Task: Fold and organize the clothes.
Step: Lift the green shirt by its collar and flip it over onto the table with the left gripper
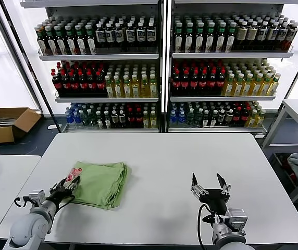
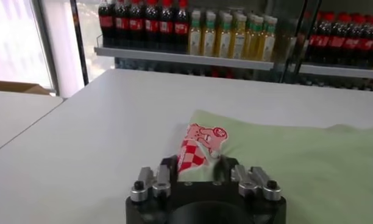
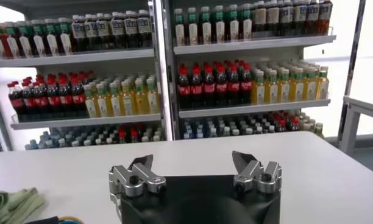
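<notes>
Table: big white rectangular tabletop (image 1: 159,172), under both grippers.
Shelves: two tall racks of bottled drinks (image 1: 162,67), far side of table, well beyond both grippers.
Shirt: light green cotton shirt w/ red-and-white chest print (image 1: 101,183), already folded into a compact pile; lies just ahead of left gripper, well off to right gripper's left.
Left gripper: black two-finger left gripper (image 1: 70,185) at shirt's near corner, closing on the printed flap (image 2: 198,146), lifted a bit.
Right gripper: black right gripper (image 1: 210,181) jaws wide, holding nothing, idle over bare table.
Progress: looks late; main folds done. Left to do, prob: lay printed corner flat, tidy or place pile.
</notes>
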`<state>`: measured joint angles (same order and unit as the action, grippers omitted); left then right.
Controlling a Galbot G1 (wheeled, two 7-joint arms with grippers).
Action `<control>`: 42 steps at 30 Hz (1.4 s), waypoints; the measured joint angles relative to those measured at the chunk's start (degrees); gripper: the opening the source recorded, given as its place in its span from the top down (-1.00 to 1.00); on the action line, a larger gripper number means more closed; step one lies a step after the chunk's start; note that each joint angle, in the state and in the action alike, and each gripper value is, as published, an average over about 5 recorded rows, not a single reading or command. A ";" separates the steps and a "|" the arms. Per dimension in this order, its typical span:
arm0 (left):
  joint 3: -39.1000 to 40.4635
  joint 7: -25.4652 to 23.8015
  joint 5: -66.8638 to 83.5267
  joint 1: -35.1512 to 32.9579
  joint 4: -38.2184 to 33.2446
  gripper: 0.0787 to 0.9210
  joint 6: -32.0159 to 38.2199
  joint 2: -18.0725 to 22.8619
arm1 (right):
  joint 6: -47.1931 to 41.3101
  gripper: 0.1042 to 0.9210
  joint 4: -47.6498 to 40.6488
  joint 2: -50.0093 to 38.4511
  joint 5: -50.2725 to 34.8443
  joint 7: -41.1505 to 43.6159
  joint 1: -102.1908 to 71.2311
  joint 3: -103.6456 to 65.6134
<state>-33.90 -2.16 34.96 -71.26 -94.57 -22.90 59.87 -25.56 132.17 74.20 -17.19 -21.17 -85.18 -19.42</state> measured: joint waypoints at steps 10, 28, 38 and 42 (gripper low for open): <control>-0.06 -0.43 -0.25 -0.52 -0.50 0.72 0.77 0.76 | 0.01 -0.76 0.72 -0.22 0.30 0.00 -0.58 0.08; -8.37 2.83 -1.71 -0.31 -0.21 0.91 2.28 -3.25 | 0.02 -0.76 -0.25 -1.59 -0.61 0.02 1.21 1.25; -16.50 2.85 -4.70 -0.35 0.78 0.91 3.30 -10.30 | 0.24 -0.76 -1.00 -1.09 -0.48 -0.06 1.77 2.06; -15.96 2.49 -6.73 -1.42 -2.05 0.91 3.26 -10.35 | 0.62 -0.76 -1.00 -0.93 -0.27 -0.03 1.16 1.54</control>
<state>-49.86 0.33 28.23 -72.68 -96.62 -19.64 49.53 -24.93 131.18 73.27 -17.45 -21.20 -84.02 -17.88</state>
